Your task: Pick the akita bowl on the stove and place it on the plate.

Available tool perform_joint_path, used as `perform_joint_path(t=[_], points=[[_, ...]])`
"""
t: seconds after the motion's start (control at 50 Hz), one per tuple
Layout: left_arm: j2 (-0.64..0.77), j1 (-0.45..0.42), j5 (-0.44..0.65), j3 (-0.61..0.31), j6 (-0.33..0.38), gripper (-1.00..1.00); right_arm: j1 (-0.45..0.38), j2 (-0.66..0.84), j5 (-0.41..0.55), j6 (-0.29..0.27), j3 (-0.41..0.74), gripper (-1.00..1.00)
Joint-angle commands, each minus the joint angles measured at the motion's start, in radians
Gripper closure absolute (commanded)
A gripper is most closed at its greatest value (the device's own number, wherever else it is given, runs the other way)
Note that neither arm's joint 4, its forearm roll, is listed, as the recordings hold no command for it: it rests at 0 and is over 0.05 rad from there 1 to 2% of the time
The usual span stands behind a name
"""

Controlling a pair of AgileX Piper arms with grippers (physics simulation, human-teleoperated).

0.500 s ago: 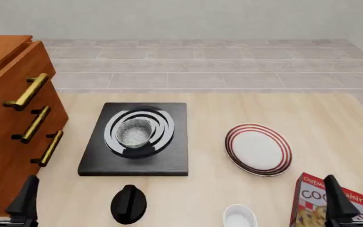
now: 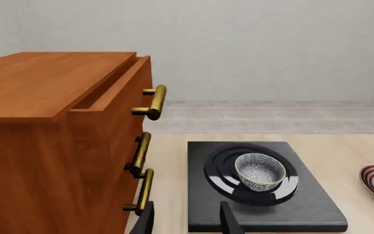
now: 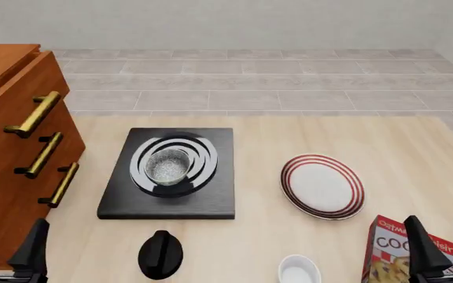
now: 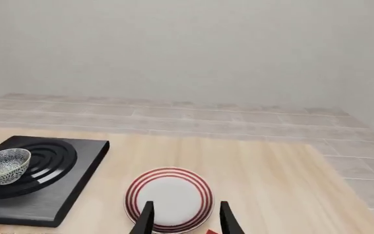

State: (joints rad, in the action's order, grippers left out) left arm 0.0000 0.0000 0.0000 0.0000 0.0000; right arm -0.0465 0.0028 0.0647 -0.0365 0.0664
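Wood table [image 3: 400, 147] — akita bowl [image 3: 167, 165] upright on stove [image 3: 171, 203]; plate [image 3: 322, 186] apart.

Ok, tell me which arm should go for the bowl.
Left. The bowl sits on the stove at the table's left, nearer the left hand; the right hand faces the plate.
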Motion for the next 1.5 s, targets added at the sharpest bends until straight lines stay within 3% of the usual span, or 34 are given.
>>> perform_joint_path(t=[0.02, 0.04, 0.06, 0.08, 0.2, 0.22, 0.32, 0.72, 0.94, 0.98, 1.14, 1.28, 1.42, 1.46, 1.5], points=[[0.000, 0.000, 0.000, 0.000, 0.000, -1.00, -0.061, -0.003, 0.070, -0.020, 0.091, -1.00], [0.000, 0.000, 0.000, 0.000, 0.000, -1.00, -0.067, 0.200, -0.146, -0.024, 0.084, -1.00], [0.000, 0.000, 0.000, 0.000, 0.000, -1.00, -0.064, 0.314, -0.266, -0.015, 0.081, -1.00], [0.000, 0.000, 0.000, 0.000, 0.000, -1.00, -0.075, 0.336, -0.297, -0.006, 0.080, -1.00], [0.000, 0.000, 0.000, 0.000, 0.000, -1.00, -0.119, 0.448, -0.354, -0.007, 0.130, -1.00], [0.000, 0.000, 0.000, 0.000, 0.000, -1.00, -0.127, 0.471, -0.363, 0.014, 0.144, -1.00], [0.000, 0.000, 0.000, 0.000, 0.000, -1.00, -0.152, 0.550, -0.381, -0.011, 0.207, -1.00], [0.000, 0.000, 0.000, 0.000, 0.000, -1.00, -0.302, 0.807, -0.371, 0.008, 0.457, -1.00], [0.000, 0.000, 0.000, 0.000, 0.000, -1.00, -0.380, 0.959, -0.350, 0.003, 0.595, -1.00], [0.000, 0.000, 0.000, 0.000, 0.000, -1.00, -0.399, 0.962, -0.351, -0.022, 0.607, -1.00], [0.000, 0.000, 0.000, 0.000, 0.000, -1.00, -0.444, 1.046, -0.302, 0.034, 0.724, -1.00], [0.000, 0.000, 0.000, 0.000, 0.000, -1.00, -0.462, 1.114, -0.250, 0.118, 0.814, -1.00], [0.000, 0.000, 0.000, 0.000, 0.000, -1.00, -0.477, 1.214, -0.165, 0.114, 0.903, -1.00], [0.000, 0.000, 0.000, 0.000, 0.000, -1.00, -0.471, 1.227, -0.156, 0.149, 0.927, -1.00], [0.000, 0.000, 0.000, 0.000, 0.000, -1.00, -0.473, 1.259, -0.125, 0.149, 0.967, -1.00]])
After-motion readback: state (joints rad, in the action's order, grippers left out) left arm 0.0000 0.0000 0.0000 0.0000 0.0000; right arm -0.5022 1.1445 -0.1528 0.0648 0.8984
